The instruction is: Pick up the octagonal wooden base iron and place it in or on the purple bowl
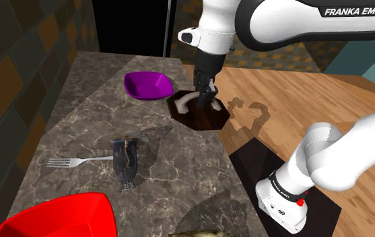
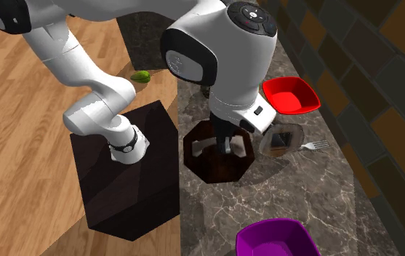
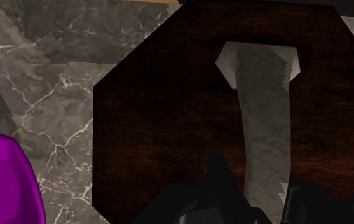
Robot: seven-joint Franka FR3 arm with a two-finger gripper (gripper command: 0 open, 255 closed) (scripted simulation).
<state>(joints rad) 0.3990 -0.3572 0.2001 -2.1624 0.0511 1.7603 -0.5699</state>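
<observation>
The iron has a dark octagonal wooden base [image 1: 206, 121] [image 2: 219, 166] [image 3: 163, 114] and a pale grey handle [image 3: 258, 95] arching over it. It sits near the marble counter's edge that faces the wooden floor. My gripper [image 1: 205, 99] [image 2: 226, 148] [image 3: 258, 191] comes down from above, and its two black fingers clasp the handle from both sides. The purple bowl [image 1: 149, 85] [image 2: 277, 240] [image 3: 4, 184] stands empty on the counter a short way from the iron, towards the shoulder view's left.
A red bowl [image 1: 58, 219] [image 2: 290, 94], a fork [image 1: 71, 161] [image 2: 315, 145] and a small dark object [image 1: 125, 161] [image 2: 281, 138] lie further along the counter. A green lump [image 2: 141, 75] sits near the counter's end. My dark stand [image 2: 131, 174] is beside the counter.
</observation>
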